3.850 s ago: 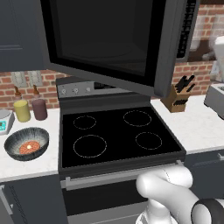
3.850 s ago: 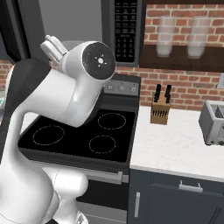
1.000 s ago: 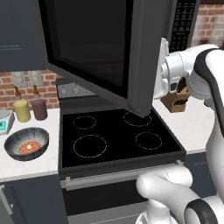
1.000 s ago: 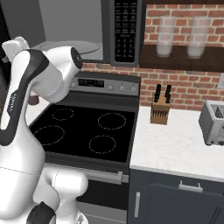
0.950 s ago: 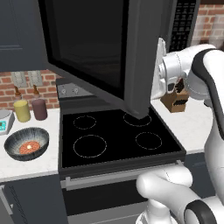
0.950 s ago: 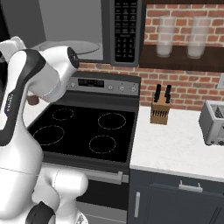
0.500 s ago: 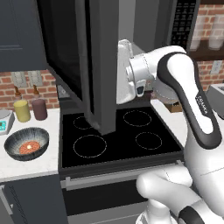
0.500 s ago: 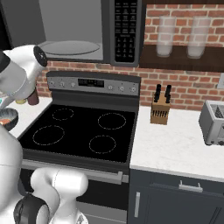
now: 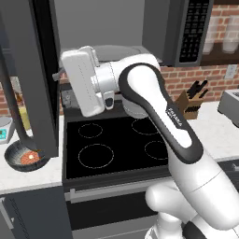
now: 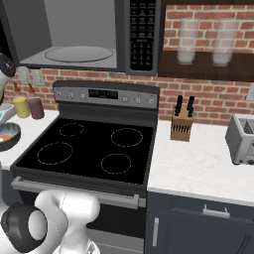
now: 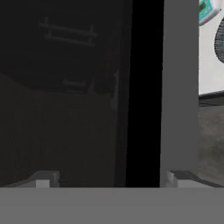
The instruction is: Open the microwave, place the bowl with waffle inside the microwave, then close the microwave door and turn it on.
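Microwave door [image 9: 39, 74] stands wide, so I should push its edge slowly, though I cannot tell if my pincer [image 9: 60, 74] is apart.

We look straight onto the microwave door [image 11: 83, 92] at close range.
Its black glass covers the left and middle of our view, with faint pale reflections in it; a grey frame strip runs top to bottom just right of centre. Past that strip, at the right edge, we see a bit of white desk [image 11: 209, 65], a teal-and-white object [image 11: 206, 8] in the top corner, and a dark rounded shape too cropped to name.
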Robot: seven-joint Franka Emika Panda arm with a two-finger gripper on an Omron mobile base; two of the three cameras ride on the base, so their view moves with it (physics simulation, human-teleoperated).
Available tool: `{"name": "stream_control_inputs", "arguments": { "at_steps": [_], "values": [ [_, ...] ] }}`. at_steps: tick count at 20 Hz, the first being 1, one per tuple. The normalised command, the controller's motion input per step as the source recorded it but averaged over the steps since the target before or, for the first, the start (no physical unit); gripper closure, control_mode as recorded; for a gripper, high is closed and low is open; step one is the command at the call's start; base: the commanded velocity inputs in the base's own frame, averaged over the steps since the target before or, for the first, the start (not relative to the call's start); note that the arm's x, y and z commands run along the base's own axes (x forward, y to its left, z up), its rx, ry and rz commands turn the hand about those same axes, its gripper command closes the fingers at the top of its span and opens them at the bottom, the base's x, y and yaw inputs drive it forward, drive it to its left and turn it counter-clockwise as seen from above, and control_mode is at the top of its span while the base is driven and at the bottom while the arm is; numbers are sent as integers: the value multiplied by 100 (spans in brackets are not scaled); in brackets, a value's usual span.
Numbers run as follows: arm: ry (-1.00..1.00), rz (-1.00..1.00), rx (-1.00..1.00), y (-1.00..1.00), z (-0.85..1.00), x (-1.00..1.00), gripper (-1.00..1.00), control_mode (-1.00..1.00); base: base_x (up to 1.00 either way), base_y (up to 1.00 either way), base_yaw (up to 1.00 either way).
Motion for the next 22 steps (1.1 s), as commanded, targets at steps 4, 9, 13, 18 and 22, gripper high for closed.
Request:
{"name": "stream_control_inputs", "arguments": {
  "at_steps": [4, 9, 13, 18, 22],
  "values": [
    [0, 0, 0, 78, 0, 0, -100, -100, 0, 0, 0],
    [0, -5, -2, 46, 0, 0, -100, -100, 0, 0, 0],
    [0, -6, 0, -16, 0, -13, -100, -100, 0, 0, 0],
    [-3, 0, 0, -82, -12, -51, -100, -100, 0, 0, 0],
    [-2, 0, 0, -89, -40, -47, -100, -100, 0, 0, 0]
  ]
}}
